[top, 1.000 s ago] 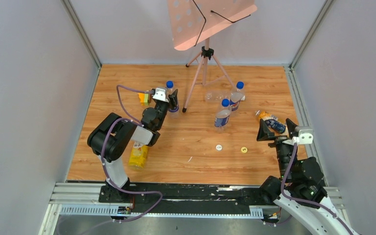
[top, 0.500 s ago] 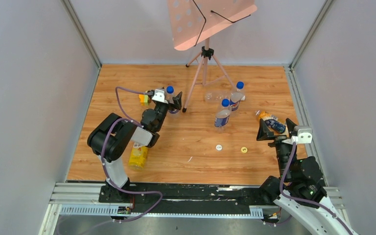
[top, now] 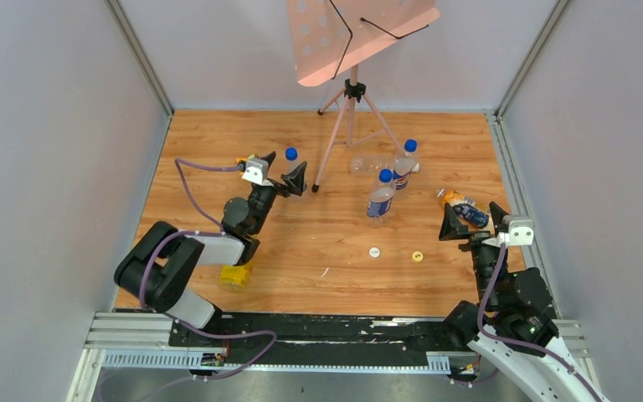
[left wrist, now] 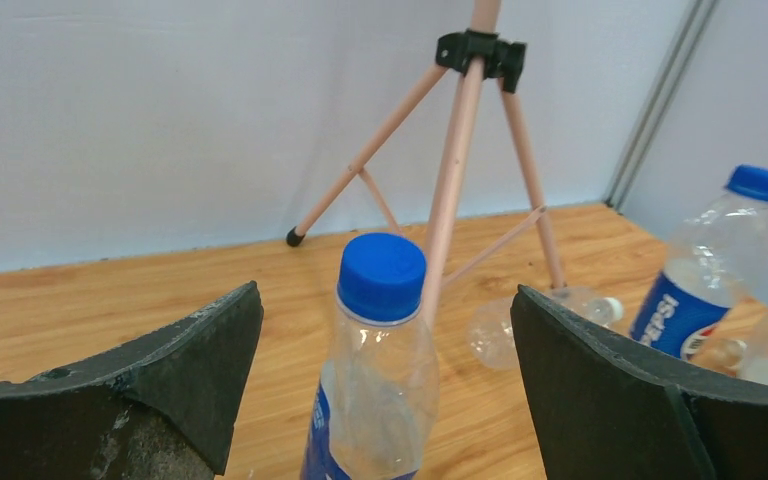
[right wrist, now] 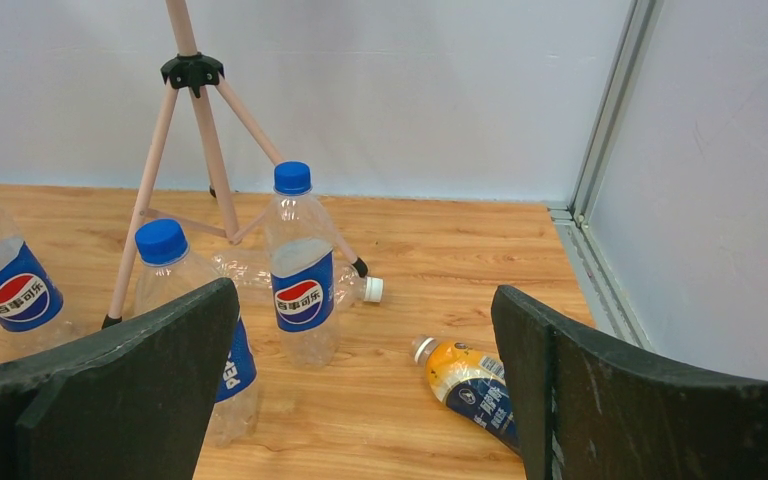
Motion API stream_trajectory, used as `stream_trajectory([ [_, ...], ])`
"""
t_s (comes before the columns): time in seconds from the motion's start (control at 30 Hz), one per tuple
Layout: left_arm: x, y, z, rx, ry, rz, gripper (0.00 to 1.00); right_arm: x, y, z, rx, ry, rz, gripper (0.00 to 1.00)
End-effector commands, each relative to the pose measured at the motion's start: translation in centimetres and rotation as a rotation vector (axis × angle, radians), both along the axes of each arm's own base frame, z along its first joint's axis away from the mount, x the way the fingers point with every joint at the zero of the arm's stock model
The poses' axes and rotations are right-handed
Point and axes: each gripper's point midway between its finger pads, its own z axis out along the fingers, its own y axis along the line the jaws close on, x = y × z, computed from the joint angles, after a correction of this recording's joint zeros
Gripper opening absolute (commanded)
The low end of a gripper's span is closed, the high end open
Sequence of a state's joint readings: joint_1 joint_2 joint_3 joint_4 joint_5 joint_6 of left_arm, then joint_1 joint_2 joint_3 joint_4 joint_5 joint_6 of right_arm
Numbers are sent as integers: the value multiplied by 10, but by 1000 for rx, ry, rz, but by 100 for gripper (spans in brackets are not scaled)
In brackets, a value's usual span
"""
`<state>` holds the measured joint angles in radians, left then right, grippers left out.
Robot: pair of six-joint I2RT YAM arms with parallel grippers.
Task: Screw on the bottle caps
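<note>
Capped bottle [left wrist: 372, 385] stands left of the tripod [top: 351, 126]; two more bottles [top: 380, 201] stand upright to its right, a fourth bottle [top: 462, 209] lies further right. Two loose caps [top: 374, 251] lie side by side before them on the table [top: 301, 243].

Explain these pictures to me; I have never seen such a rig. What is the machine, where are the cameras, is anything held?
Two robot arms are bolted at the near edge of a wooden table. The wide picture looks down from above and behind; the other two come from a camera on each wrist, so the black wedges are that arm's own fingers. The left tool stands open around an upright blue-capped bottle, not touching it. The right tool is open, holding nothing. A white cap and a yellow cap lie loose; an orange bottle lies near the right tool.
</note>
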<state>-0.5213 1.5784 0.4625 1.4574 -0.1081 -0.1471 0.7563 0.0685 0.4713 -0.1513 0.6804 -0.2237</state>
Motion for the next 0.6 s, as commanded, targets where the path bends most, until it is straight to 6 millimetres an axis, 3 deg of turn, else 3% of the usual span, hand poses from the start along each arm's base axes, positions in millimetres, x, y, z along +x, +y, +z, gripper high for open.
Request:
stream_trajectory([
  [0.0,-27,-3,17,-48,17,-82,100,-2,-1,8,12,-32,5,100],
  [0.23,-67,13,23,-26,153,-98,100,-3,-4,7,22,-31,-7,100],
  [0.27,-75,20,39,-42,138,-89,100,-2,-5,6,21,-25,-13,100],
  [0.3,-77,23,23,3,231,-75,100,-1,-5,5,20,-19,-17,100],
  [0.33,-85,32,36,-7,226,-56,100,-1,-6,5,23,-17,-20,100],
  [0.37,-89,37,24,34,321,-36,100,-2,-7,5,27,-17,-23,100],
  [0.4,-96,48,35,17,322,-6,100,-2,-7,5,30,-14,-28,100],
  [0.43,-103,55,27,46,405,16,100,-2,-9,4,33,-13,-35,100],
  [0.47,-111,63,32,51,419,36,100,-2,-10,4,36,-10,-42,100],
  [0.53,-131,82,16,133,553,80,100,-1,-13,2,38,-4,-60,100],
  [0.57,-136,87,30,121,554,94,100,-1,-14,1,37,0,-66,100],
])
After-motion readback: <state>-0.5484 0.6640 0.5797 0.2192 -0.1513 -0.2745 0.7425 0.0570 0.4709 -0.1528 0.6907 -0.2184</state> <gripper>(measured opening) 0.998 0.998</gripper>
